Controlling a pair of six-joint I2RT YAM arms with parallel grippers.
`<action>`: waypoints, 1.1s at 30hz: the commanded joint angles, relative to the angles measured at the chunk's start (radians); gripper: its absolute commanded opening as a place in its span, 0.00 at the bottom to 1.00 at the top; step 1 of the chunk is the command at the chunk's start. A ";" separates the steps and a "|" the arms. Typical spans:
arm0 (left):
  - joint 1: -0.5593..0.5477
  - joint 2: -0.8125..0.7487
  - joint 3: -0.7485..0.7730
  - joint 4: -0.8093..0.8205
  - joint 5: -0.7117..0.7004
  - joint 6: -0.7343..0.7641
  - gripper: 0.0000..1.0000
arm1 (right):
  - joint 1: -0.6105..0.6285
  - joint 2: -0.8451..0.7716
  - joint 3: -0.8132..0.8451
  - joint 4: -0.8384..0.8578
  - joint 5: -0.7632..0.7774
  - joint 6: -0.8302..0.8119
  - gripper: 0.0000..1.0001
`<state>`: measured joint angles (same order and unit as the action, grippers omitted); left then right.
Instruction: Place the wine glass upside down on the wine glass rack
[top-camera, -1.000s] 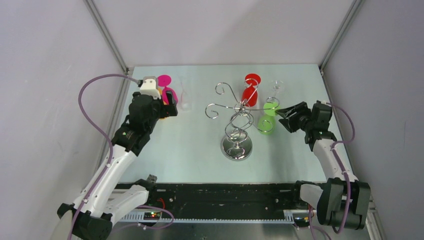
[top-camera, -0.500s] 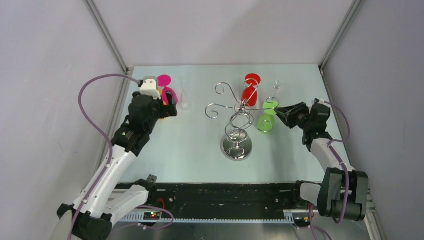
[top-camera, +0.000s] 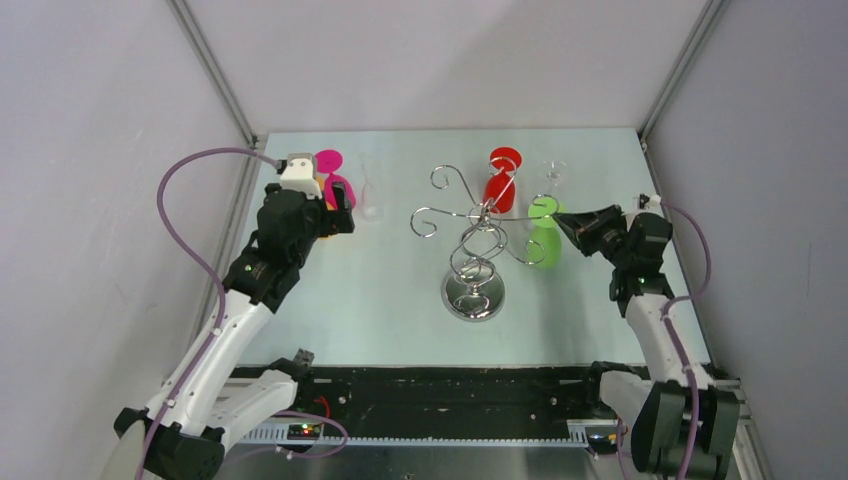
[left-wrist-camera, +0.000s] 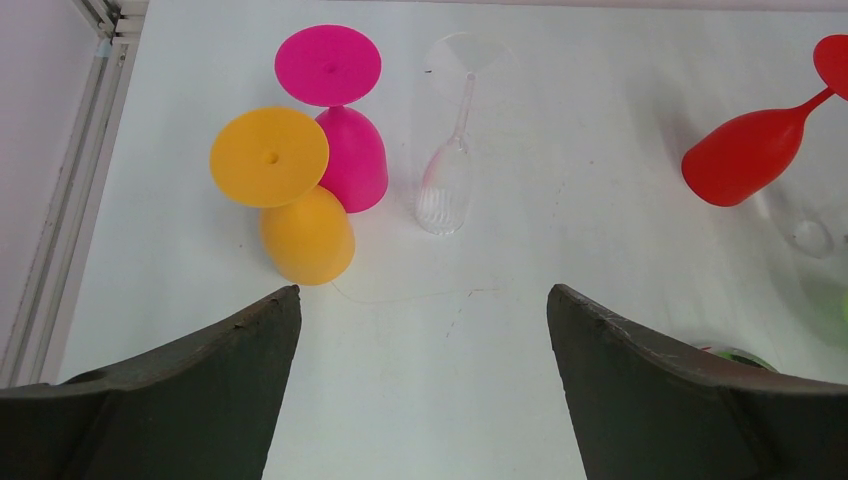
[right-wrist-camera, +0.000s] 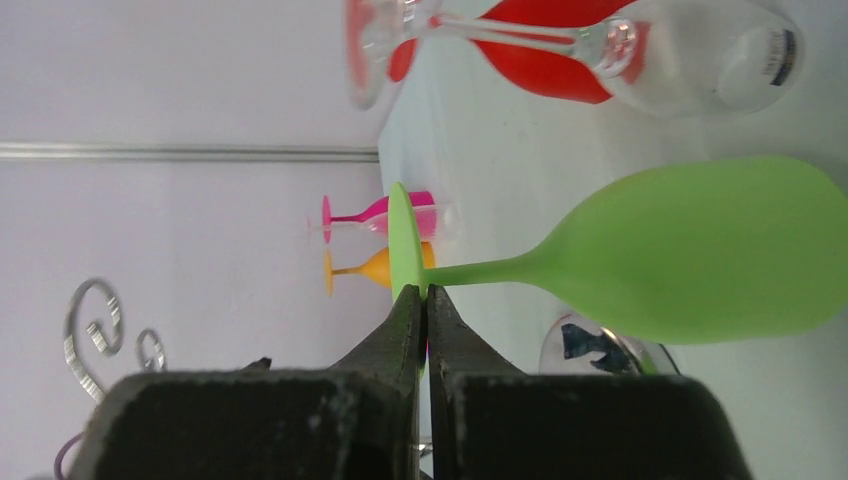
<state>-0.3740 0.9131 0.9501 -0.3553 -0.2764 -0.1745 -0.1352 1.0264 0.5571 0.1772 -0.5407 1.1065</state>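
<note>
The green wine glass (top-camera: 545, 243) hangs upside down right of the wine glass rack (top-camera: 478, 240), a chrome wire stand with a spiral stem and curled arms. My right gripper (top-camera: 562, 221) is shut on the rim of the glass's round foot (right-wrist-camera: 402, 240). In the right wrist view the jaws (right-wrist-camera: 420, 293) pinch that thin green disc, and the bowl (right-wrist-camera: 700, 250) reaches away to the right. My left gripper (left-wrist-camera: 423, 295) is open over bare table at the left, just short of the orange glass (left-wrist-camera: 300, 235), holding nothing.
An orange, a pink (left-wrist-camera: 350, 150) and a clear narrow glass (left-wrist-camera: 448, 180) stand upside down at the back left. A red glass (top-camera: 500, 185) and a clear one (top-camera: 552, 175) are behind the rack. The rack's mirrored base (top-camera: 473, 297) sits mid-table.
My right gripper's jaws have closed onto the green glass's foot, and the glass has risen slightly with the arm. The left arm has not moved.
</note>
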 joint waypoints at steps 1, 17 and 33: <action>-0.007 -0.019 -0.007 0.012 -0.008 0.023 0.98 | -0.007 -0.139 0.009 -0.078 -0.005 0.005 0.00; -0.008 -0.026 -0.010 0.012 -0.009 0.024 0.98 | -0.101 -0.544 0.209 -0.586 0.042 -0.019 0.00; -0.006 -0.046 -0.010 0.014 0.152 0.039 0.98 | -0.101 -0.331 0.509 -0.476 -0.032 0.016 0.00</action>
<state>-0.3744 0.8913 0.9478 -0.3553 -0.1669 -0.1638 -0.2344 0.6464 1.0046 -0.3916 -0.5171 1.0943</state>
